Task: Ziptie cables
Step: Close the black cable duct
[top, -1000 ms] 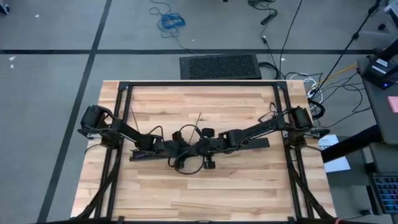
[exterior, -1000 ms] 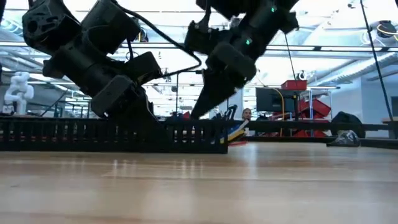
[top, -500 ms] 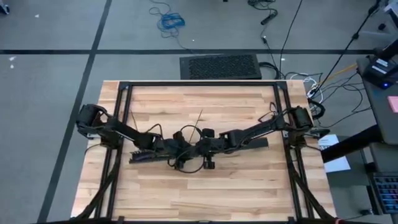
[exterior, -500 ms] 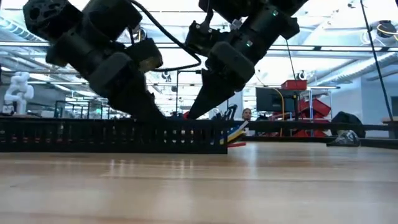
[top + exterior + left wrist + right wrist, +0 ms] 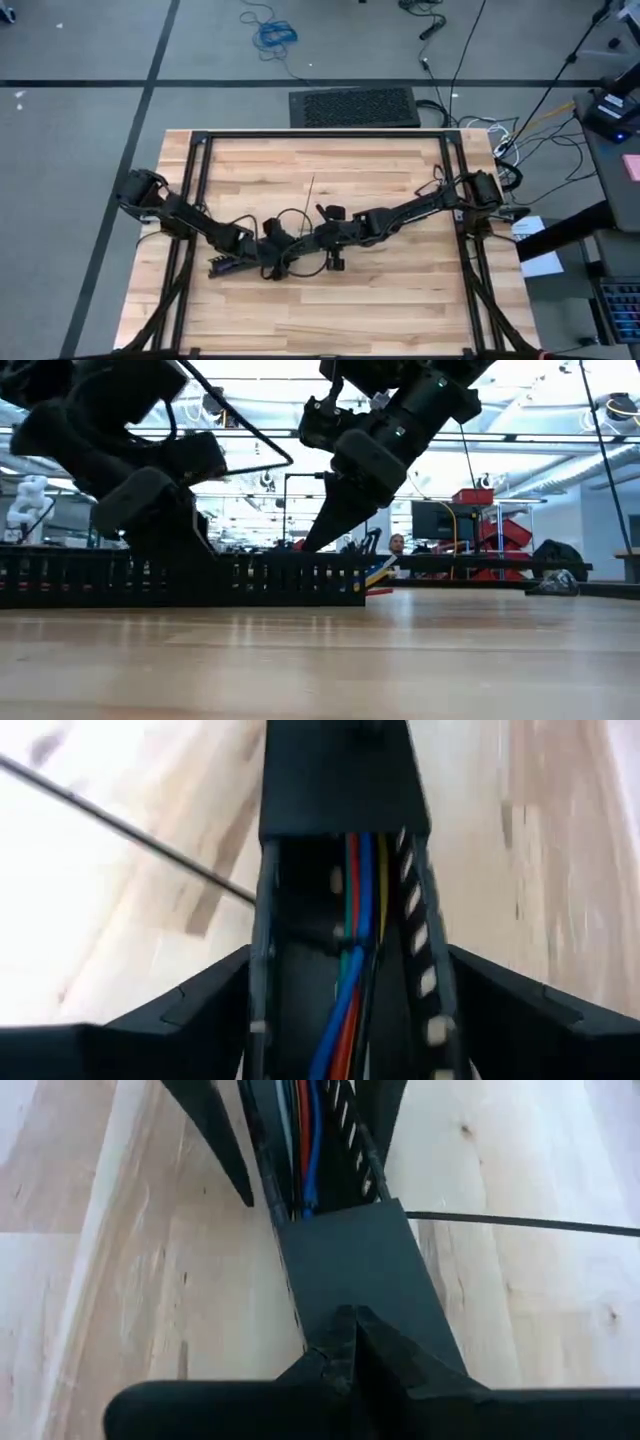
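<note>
Overhead and level views of a wooden desk [image 5: 400,300] with a long black slotted bar [image 5: 180,578] lying across its middle. The cables [image 5: 352,970], red, blue, green and yellow wires, run lengthwise inside the bar's channel. The left gripper [image 5: 345,985] straddles the bar near its left end with its fingers [image 5: 200,1005] spread wide, one on each side. The right gripper [image 5: 345,1330] meets the bar at desk centre, fingers closed to a point on a flat black part of the bar. A thin dark ziptie [image 5: 530,1225] extends straight over the desk beside the bar.
</note>
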